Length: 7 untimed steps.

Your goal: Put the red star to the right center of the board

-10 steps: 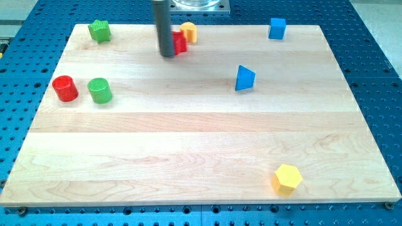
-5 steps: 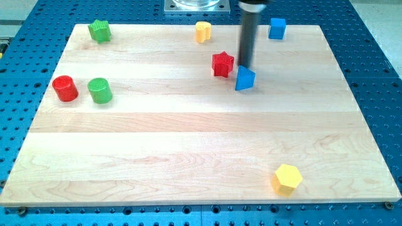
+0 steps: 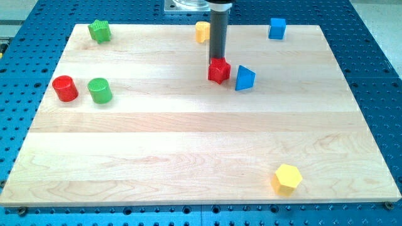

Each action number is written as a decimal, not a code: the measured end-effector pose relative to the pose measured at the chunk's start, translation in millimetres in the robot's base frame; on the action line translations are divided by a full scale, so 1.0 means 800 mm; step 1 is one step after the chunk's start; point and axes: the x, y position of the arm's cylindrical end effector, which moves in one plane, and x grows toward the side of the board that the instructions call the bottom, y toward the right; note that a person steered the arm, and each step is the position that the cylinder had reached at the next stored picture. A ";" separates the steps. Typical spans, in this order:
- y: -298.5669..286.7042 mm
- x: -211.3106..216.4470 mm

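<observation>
Two red blocks, star [image 3: 218, 71] touching my tip [image 3: 218, 61], two green, two blue, two yellow, no jaws fitted

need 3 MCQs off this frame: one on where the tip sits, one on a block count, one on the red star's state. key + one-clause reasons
1. Where is my tip relative to the red star?
A. At the star's top edge in the view
B. Beside the yellow hexagon
C. Between the two cylinders

2. How many blue blocks are on the board?
A. One
B. Two
C. Three

3. Where does the red star stand with respect to the task?
A. Already at the board's right centre
B. Off the board
C. Near the middle of the board's upper part, just to the view's left of the blue triangular block

Key: 1 A, the rod ends right at the star's upper edge. 2 B, a blue cube near the top edge and a blue triangular block. 3 C, the star sits beside the blue triangular block, well short of the right edge.
</observation>
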 end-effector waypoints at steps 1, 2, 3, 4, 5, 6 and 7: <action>0.044 0.049; 0.042 0.082; 0.044 0.062; 0.084 0.038; 0.092 0.107; -0.008 0.155; -0.085 0.151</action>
